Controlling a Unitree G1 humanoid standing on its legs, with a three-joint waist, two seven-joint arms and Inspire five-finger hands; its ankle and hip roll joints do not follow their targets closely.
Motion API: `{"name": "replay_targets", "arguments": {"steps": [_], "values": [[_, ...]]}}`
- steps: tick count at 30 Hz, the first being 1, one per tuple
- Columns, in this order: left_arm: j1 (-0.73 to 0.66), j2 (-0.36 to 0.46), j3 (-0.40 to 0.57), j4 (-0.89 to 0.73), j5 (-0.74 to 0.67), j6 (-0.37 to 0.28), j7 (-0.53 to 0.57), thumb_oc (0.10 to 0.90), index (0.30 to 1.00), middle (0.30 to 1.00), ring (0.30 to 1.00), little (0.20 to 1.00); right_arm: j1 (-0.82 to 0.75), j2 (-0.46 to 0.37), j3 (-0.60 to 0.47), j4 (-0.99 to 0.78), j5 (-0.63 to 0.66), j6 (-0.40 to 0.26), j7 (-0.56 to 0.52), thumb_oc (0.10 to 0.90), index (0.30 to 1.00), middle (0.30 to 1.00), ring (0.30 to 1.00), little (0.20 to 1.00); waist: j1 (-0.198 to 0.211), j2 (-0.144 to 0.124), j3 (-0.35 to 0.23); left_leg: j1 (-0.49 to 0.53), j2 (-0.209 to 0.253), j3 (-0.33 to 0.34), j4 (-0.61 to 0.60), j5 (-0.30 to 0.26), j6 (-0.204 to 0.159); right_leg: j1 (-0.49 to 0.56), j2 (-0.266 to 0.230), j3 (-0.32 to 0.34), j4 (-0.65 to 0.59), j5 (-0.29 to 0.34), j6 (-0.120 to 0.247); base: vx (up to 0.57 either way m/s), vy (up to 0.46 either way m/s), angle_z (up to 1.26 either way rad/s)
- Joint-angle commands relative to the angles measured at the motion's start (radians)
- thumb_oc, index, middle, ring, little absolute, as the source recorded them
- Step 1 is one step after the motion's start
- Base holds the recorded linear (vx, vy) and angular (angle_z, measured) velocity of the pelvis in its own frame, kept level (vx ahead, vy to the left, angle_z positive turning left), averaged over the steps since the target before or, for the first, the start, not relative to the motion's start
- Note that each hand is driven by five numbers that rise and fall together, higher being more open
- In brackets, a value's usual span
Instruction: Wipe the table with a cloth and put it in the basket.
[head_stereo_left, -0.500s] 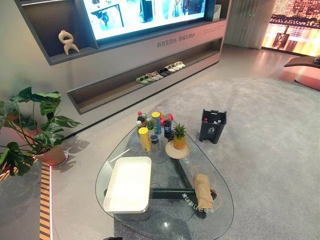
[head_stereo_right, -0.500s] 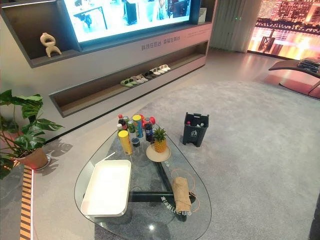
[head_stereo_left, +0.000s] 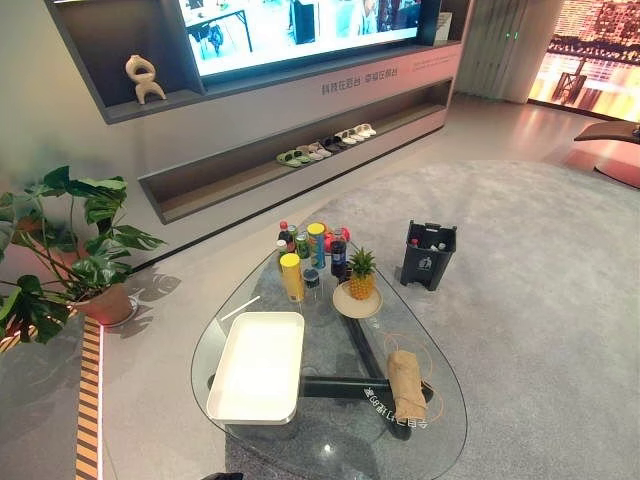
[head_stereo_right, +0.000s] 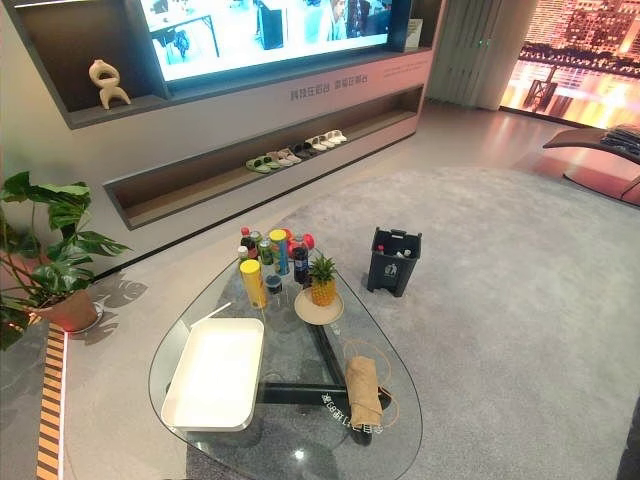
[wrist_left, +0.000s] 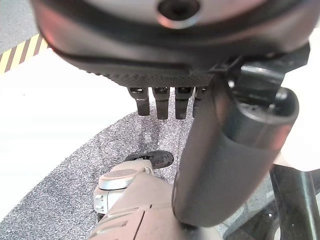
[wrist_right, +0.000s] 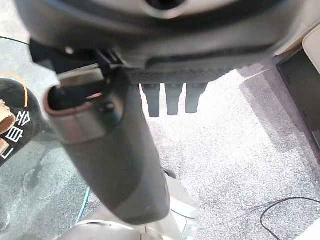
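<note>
The fingers (wrist_left: 162, 102) of the left hand (wrist_left: 150, 74) and those of the right hand (wrist_right: 172, 75) hang straight and released, grasping nothing. The cloth (head_stereo_left: 407, 383), a rolled brown bundle, lies on the glass desk (head_stereo_left: 335, 445) at its near right, apart from the white tray (head_stereo_left: 258, 365) on the left. A pineapple (head_stereo_left: 359, 273) and bottles (head_stereo_left: 312, 248) stand at the desk's far end, and the dark basket (head_stereo_left: 428, 254) sits on the carpet (head_stereo_left: 540, 300) past it.
</note>
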Motion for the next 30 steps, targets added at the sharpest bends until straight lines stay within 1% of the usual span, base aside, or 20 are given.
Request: {"name": "replay_targets", "arguments": {"steps": [1, 6, 19, 23, 26, 27, 28, 30], "values": [[-0.078, 0.0, -0.001, 0.045, 0.014, -0.019, -0.012, 0.8, 0.9, 0.9, 0.9, 0.9, -0.068, -0.024, 0.017, 0.035, 0.01, 0.016, -0.006, 0.8, 0.9, 0.9, 0.9, 0.9, 0.007, -0.003, 0.066, 0.062, 0.013, 0.074, 0.006, -0.086, -0.025, 0.003, -0.054, -0.041, 0.03, -0.006, 0.048, 0.0, 0.0, 0.0], [-0.081, -0.002, 0.001, 0.044, 0.013, -0.015, -0.011, 0.8, 0.9, 0.9, 0.9, 0.9, -0.064, -0.025, 0.011, 0.039, 0.005, 0.005, -0.008, 0.8, 0.9, 0.9, 0.9, 0.9, 0.006, -0.004, 0.066, 0.06, 0.013, 0.071, 0.006, -0.087, -0.025, 0.001, -0.053, -0.041, 0.031, -0.007, 0.048, 0.0, 0.0, 0.0], [-0.072, -0.008, -0.001, 0.044, 0.014, -0.014, -0.013, 0.8, 0.9, 0.9, 0.9, 0.9, -0.057, -0.024, 0.01, 0.043, 0.003, 0.007, -0.016, 0.8, 0.9, 0.9, 0.9, 0.9, 0.006, -0.001, 0.066, 0.068, 0.012, 0.07, 0.006, -0.088, -0.026, 0.009, -0.052, -0.044, 0.031, -0.009, 0.047, 0.02, 0.002, 0.0], [-0.061, -0.005, -0.003, 0.032, 0.003, -0.015, -0.011, 0.8, 0.9, 0.9, 0.9, 0.9, -0.055, -0.034, 0.014, 0.034, 0.008, 0.011, -0.016, 0.8, 0.9, 0.9, 0.9, 0.9, 0.007, 0.0, 0.086, 0.049, 0.011, 0.069, 0.006, -0.08, -0.028, -0.009, -0.053, -0.034, 0.022, 0.007, 0.053, 0.03, 0.005, 0.0], [-0.07, 0.002, -0.02, 0.018, -0.022, -0.017, -0.008, 0.8, 0.9, 0.9, 0.9, 0.9, -0.061, -0.042, 0.016, 0.023, 0.032, 0.011, -0.031, 0.8, 0.9, 0.9, 0.9, 0.9, 0.007, 0.001, 0.115, 0.006, 0.011, 0.07, 0.006, -0.065, -0.027, -0.054, -0.054, -0.022, 0.017, 0.028, 0.056, -0.09, -0.004, -0.01], [-0.081, 0.005, -0.026, 0.015, -0.039, -0.02, -0.005, 0.8, 0.9, 0.9, 0.9, 0.9, -0.068, -0.046, 0.012, 0.023, 0.034, 0.005, -0.038, 0.8, 0.9, 0.9, 0.9, 0.9, 0.005, 0.001, 0.135, -0.017, 0.011, 0.07, 0.006, -0.057, -0.024, -0.078, -0.052, -0.016, 0.013, 0.039, 0.056, -0.11, -0.014, 0.0], [-0.084, 0.006, -0.027, 0.015, -0.041, -0.02, -0.004, 0.8, 0.9, 0.9, 0.9, 0.9, -0.07, -0.047, 0.012, 0.023, 0.035, 0.01, -0.04, 0.8, 0.9, 0.9, 0.9, 0.9, 0.005, 0.001, 0.139, -0.022, 0.011, 0.07, 0.006, -0.056, -0.024, -0.084, -0.052, -0.014, 0.012, 0.042, 0.056, -0.15, -0.011, 0.0], [-0.105, 0.016, -0.02, 0.008, -0.079, -0.021, 0.019, 0.8, 0.9, 0.9, 0.9, 0.9, -0.08, -0.06, 0.008, 0.021, 0.038, 0.008, -0.059, 0.8, 0.9, 0.9, 0.9, 0.9, -0.001, 0.002, 0.176, -0.067, 0.008, 0.07, 0.006, -0.043, -0.02, -0.132, -0.049, -0.006, 0.007, 0.059, 0.056, -0.15, 0.006, 0.01]]}}
